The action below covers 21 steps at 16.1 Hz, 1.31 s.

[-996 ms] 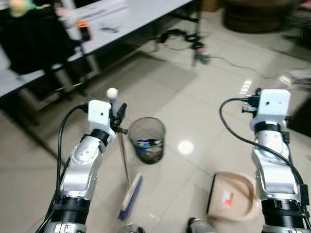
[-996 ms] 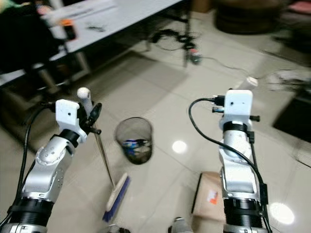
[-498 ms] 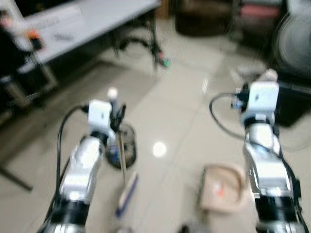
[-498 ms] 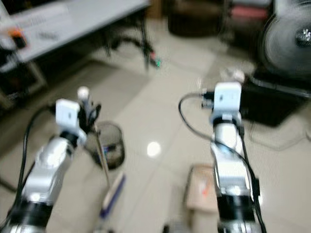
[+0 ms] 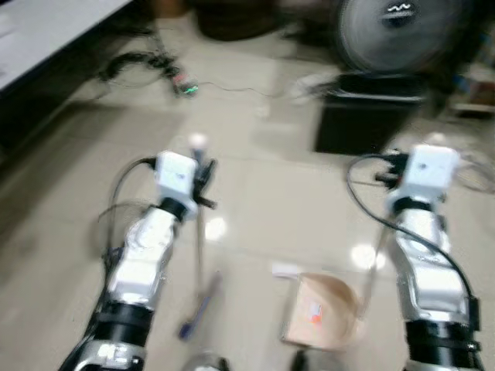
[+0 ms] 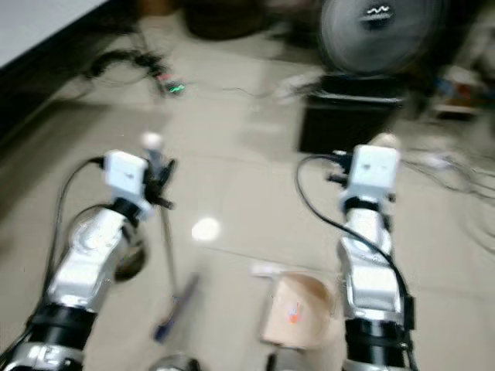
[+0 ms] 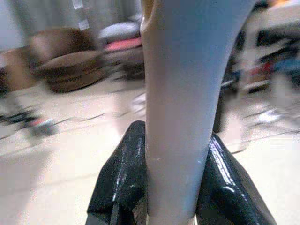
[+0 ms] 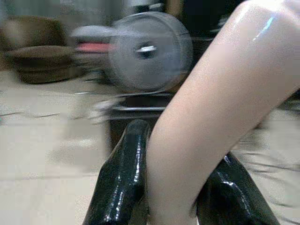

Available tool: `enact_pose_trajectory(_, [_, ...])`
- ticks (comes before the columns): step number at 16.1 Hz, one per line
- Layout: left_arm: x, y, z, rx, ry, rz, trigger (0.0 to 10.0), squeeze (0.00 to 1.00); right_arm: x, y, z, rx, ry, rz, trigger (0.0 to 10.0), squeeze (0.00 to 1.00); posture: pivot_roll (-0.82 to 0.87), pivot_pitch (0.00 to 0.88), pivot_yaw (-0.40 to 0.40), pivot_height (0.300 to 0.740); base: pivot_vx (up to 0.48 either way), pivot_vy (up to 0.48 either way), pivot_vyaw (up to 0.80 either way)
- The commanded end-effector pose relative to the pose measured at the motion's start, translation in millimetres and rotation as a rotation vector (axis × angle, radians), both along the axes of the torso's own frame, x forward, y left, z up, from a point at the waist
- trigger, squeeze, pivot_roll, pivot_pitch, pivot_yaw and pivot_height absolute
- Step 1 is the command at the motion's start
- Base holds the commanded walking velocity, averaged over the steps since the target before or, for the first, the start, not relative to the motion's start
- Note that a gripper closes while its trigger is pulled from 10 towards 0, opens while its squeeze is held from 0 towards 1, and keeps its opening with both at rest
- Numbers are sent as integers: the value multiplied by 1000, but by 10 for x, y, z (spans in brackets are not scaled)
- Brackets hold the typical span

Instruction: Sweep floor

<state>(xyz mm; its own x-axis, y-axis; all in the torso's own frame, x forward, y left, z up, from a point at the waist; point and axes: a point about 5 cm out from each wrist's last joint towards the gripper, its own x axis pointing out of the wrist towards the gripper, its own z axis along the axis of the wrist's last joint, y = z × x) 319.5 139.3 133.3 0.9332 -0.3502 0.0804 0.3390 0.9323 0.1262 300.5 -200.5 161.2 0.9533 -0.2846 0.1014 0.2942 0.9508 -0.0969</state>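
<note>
1. Left claw (image 7: 176, 187) clamped on the broom handle (image 7: 180, 93), a black finger (image 7: 123, 178) pressing each side.
2. Handle held near its white knob (image 5: 198, 141), shaft running down from the claw to the floor.
3. Broom head (image 5: 199, 307) with blue bristles resting on the tiles just ahead of the left arm, blurred.
4. Right claw (image 8: 173, 187) closed around the pale, curved dustpan handle (image 8: 211, 103).
5. Dustpan (image 5: 321, 311) hanging low beside the right arm, mouth toward the broom, with an orange mark inside; touching the floor or not: cannot tell.
6. Farther out: black box (image 5: 367, 122) and a round fan (image 5: 394, 31) behind it, cables (image 5: 139, 66) and a small lit device on the floor to the left.
7. Tiled floor (image 5: 271, 193) between broom and box glossy, with lamp glare; a white piece of litter just beyond the dustpan, seen through the blur.
8. Step in hand, judging by the blur and both tools carried: probably moving to a fresh patch, no stroke under way.
9. Next move likely calls for settling, setting the dustpan lip flat on the tiles, then drawing the broom head toward it.
</note>
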Motion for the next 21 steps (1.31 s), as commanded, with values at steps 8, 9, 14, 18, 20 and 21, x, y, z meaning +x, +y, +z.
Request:
enact_pose_trajectory(8, [53, 80, 29, -22, 8, 23, 10000, 0, -21, 116, 76, 33, -30, 48, 10000, 0, -52, 94, 77, 740, 0, 230, -400])
enact_pose_trajectory(9, [55, 79, 34, -36, 7, 23, 10000, 0, -21, 116, 74, 34, -28, 50, 10000, 0, -53, 96, 81, 740, 0, 0, 0])
enact_pose_trajectory(14, [75, 125, 90, -77, -50, 100, 10000, 0, -11, 136, 146, -41, -83, 95, 10000, 0, -54, 99, 82, 740, 66, 0, 0])
enact_pose_trajectory(18, [65, 115, 93, -82, -53, 105, 10000, 0, 10, 168, 148, -83, -70, 129, 10000, 0, -50, 99, 74, 740, 417, 0, 250])
enact_pose_trajectory(20, [55, 124, 85, -81, -56, 116, 10000, 0, 10, 163, 143, -69, -79, 124, 10000, 0, -45, 96, 61, 740, 441, 0, 316])
enact_pose_trajectory(21, [49, 133, 81, -80, -58, 122, 10000, 0, 9, 153, 140, -46, -88, 120, 10000, 0, -44, 94, 55, 740, 446, 0, 0])
